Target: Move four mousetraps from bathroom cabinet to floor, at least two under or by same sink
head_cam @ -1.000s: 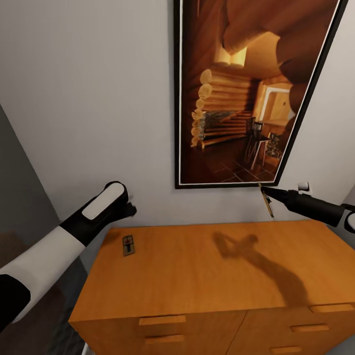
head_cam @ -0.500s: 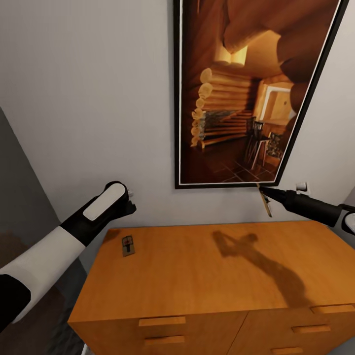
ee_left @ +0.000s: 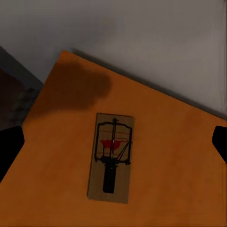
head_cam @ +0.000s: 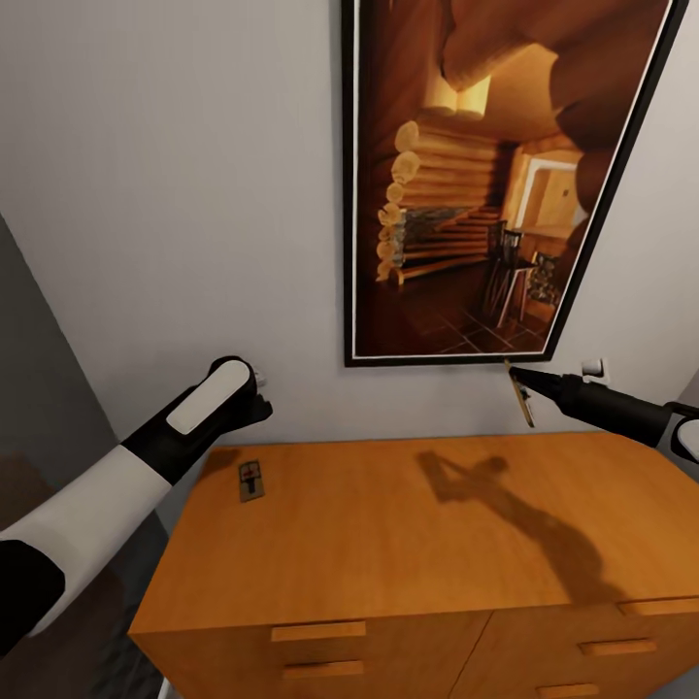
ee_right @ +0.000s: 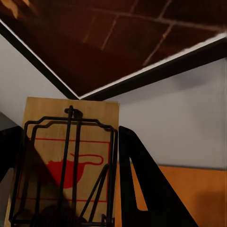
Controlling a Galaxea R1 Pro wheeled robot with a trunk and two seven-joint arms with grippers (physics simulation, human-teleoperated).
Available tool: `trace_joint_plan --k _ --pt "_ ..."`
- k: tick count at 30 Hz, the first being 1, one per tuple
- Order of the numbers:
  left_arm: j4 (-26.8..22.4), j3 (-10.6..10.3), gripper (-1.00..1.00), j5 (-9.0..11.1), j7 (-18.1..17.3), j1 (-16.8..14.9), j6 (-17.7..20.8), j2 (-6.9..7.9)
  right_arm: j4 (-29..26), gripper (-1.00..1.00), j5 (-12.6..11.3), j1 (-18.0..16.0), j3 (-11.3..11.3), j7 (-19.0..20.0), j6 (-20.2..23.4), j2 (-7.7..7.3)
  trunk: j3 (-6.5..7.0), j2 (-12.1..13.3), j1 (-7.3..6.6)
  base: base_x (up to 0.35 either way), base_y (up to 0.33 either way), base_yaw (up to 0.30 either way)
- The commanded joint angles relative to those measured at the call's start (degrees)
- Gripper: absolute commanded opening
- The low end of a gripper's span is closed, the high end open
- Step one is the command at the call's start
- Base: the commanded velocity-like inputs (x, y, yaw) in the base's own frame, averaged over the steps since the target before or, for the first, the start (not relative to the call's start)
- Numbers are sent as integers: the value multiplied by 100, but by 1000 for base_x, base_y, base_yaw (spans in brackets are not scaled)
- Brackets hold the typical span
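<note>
Holding a small flat brown wooden mousetrap (head_cam: 525, 400) edge-up in its narrow black fingers, the right tool (head_cam: 532, 383) sits raised above the far right of the wide orange-brown wooden cabinet (head_cam: 408, 544), just below the black-framed log-cabin picture (head_cam: 485, 184) on the white wall. The right wrist view shows the board (ee_right: 71, 161) clamped between the dark fingers (ee_right: 142, 184), wire bar facing the camera; lifted clear like this, it appears ready to be carried off toward the floor. A second wooden mousetrap (head_cam: 251, 481) lies flat on the worktop near its far left corner. The left tool (head_cam: 254, 396) hovers just above and beyond it; the left wrist view looks straight down on that trap (ee_left: 111, 158), with the dark fingertips (ee_left: 9, 146) spread wide either side, probably lined up for a grasp from above.
</note>
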Motion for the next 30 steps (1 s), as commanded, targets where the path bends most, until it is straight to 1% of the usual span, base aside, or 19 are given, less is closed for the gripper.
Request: trace_joint_plan --k 1,18,30 --pt "-9 -13 100 25 35 -9 59 -11 4 -100 -33 -7 9 -2 19 -5 -26 -48 24 0 0 0" --pt "26 -18 100 25 35 -9 57 -72 6 -100 -33 -9 8 -2 19 -4 -332 -730 397 0 0 0" --pt "36 -24 100 33 35 -9 56 -56 6 -100 -33 -7 8 -2 19 -4 -547 -1211 661 0 0 0"
